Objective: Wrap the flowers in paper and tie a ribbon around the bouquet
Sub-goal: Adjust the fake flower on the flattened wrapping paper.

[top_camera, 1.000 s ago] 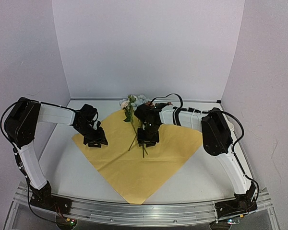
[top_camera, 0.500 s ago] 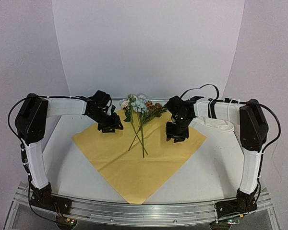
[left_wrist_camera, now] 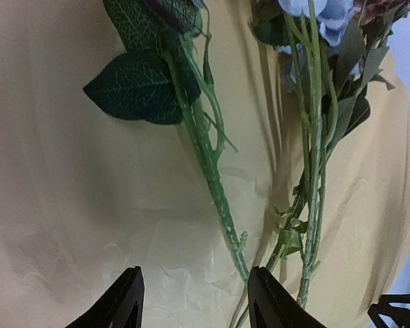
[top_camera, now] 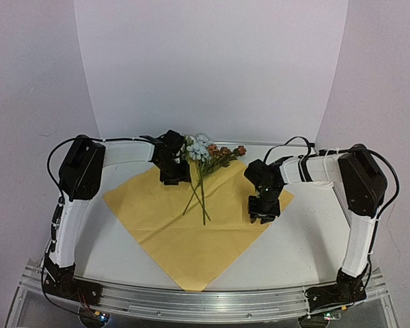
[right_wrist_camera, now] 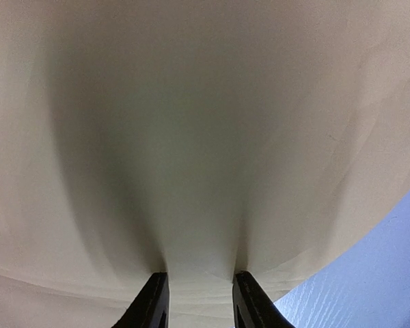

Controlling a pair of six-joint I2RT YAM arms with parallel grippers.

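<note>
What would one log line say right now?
flowers: lying on paper | left gripper: open by stems | right gripper: open at paper's right corner

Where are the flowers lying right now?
In the top view, the flowers lie centre-far on the paper, blooms toward the back wall, just right of the left claw.

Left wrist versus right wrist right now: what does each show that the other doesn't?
Only the left wrist: the flowers, stems and leaves lying just ahead of the open left gripper. Only the right wrist: the right gripper, fingers apart, no flowers in sight. Both: the yellow paper filling most of the view, and a sliver of table past its edge.
</note>
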